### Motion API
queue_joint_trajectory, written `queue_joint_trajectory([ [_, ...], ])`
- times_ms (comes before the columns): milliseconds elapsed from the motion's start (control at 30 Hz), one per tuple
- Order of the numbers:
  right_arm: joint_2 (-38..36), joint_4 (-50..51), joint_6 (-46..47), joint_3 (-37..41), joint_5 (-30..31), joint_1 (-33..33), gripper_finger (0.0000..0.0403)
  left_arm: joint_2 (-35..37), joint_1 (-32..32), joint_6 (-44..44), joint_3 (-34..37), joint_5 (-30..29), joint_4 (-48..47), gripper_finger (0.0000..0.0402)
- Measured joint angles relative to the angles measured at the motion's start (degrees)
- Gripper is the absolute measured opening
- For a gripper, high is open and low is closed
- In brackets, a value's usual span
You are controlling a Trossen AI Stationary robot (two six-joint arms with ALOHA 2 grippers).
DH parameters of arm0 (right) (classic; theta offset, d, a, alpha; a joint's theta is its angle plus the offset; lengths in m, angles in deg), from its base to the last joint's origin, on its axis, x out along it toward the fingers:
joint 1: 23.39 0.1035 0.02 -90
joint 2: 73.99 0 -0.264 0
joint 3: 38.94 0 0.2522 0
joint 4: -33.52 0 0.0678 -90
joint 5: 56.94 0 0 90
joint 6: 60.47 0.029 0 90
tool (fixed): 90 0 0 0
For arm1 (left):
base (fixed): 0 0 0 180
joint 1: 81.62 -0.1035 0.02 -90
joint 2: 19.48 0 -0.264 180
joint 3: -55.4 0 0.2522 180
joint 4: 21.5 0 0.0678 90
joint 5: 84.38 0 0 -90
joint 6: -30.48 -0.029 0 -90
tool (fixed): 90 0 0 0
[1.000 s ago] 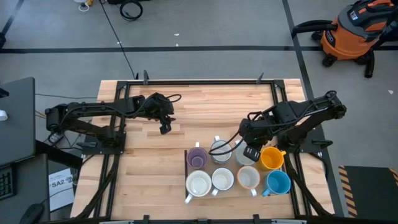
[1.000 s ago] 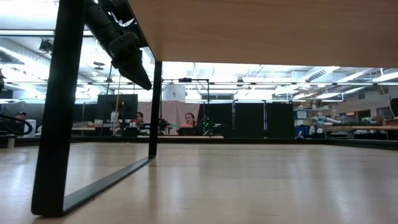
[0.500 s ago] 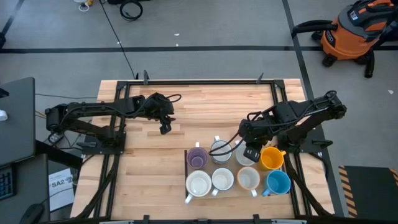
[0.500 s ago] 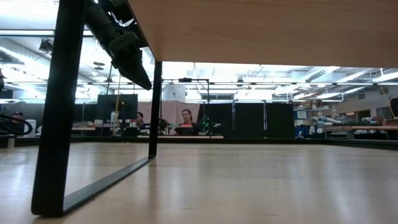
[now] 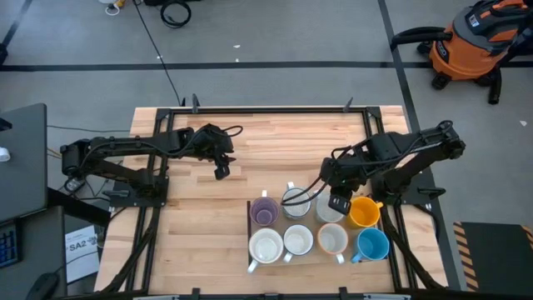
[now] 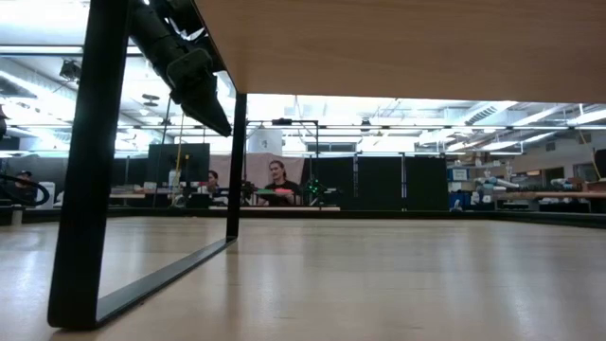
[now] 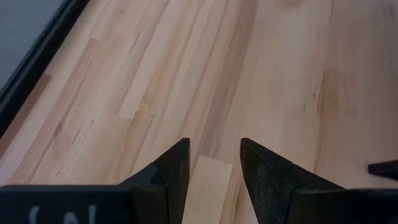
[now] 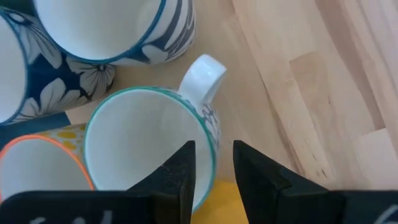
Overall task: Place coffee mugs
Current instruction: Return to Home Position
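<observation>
**Left side.** The left arm reaches over the bare wooden tabletop (image 5: 191, 242), well apart from the mugs. The left claw (image 5: 221, 172) hangs above the boards. In its wrist view the left claw (image 7: 214, 142) shows its two fingers (image 7: 174, 168) with a narrow gap between them, and only wood grain shows in that gap.

**Centre right.** Eight coffee mugs stand upright, mouths up, in two rows of four on the shelf (image 5: 249, 222), a wooden board on a black frame at the near right of the tabletop.
- Far row: purple mug (image 5: 265, 211), blue-patterned mug (image 5: 295, 201), teal-rimmed mug (image 5: 324, 213), orange mug (image 5: 364, 212).
- Near row: large white mug (image 5: 266, 247), small white mug (image 5: 298, 240), cream mug (image 5: 332, 239), blue mug (image 5: 372, 244).

Neighbouring mugs sit touching or just beside one another.

**Right arm.** The right claw (image 5: 336, 202) is directly over the teal-rimmed mug. In its wrist view the right claw (image 8: 214, 146) is narrowly parted, and the rim of the teal-rimmed mug (image 8: 149, 137) shows in line with the gap. Whether the fingers (image 8: 249, 168) touch that rim cannot be told. The mug's white handle points away from the other mugs.

**Low view.** The underside of the shelf (image 6: 379, 47) spans the top of the picture, with its black leg (image 6: 90, 161) at the left. A person (image 6: 276, 178) sits in the room behind.

**Far right.** An orange vacuum (image 5: 475, 42) stands on the floor.
</observation>
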Motion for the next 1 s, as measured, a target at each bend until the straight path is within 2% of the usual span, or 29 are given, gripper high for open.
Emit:
queue_joint_trajectory([
  [167, -1.91, -0.07, -3.17, -2.06, 0.50, -2.09, 0.0113, 1.18, -0.02, -0.13, -0.22, 0.83, 1.93, 0.0149],
  [267, -3.31, -0.14, -6.69, -3.40, 1.47, -3.50, 0.0113, 2.36, 0.08, -0.11, -2.75, 1.90, 0.02, 0.0149],
  [500, -7.02, -0.63, -23.75, -4.12, 4.61, -6.93, 0.0113, 7.06, 1.34, -1.14, -15.26, 2.29, -9.73, 0.0149],
  [600, -8.52, -1.28, -27.00, -4.13, 6.33, -7.90, 0.0113, 10.40, 2.22, -3.21, -20.83, 2.32, -14.29, 0.0149],
  [700, -10.29, -2.49, -29.21, -4.13, 11.39, -8.72, 0.0113, 15.06, 3.08, -3.73, -24.01, 2.34, -17.10, 0.0149],
  [833, -13.39, -3.84, -31.29, -4.13, 15.82, -10.05, 0.0113, 24.08, 3.87, -3.90, -23.60, 2.38, -21.19, 0.0149],
  [1000, -17.60, -4.24, -30.30, -3.75, 18.60, -10.95, 0.0113, 37.28, 3.89, -3.87, -17.25, 2.69, -23.46, 0.0149],
])
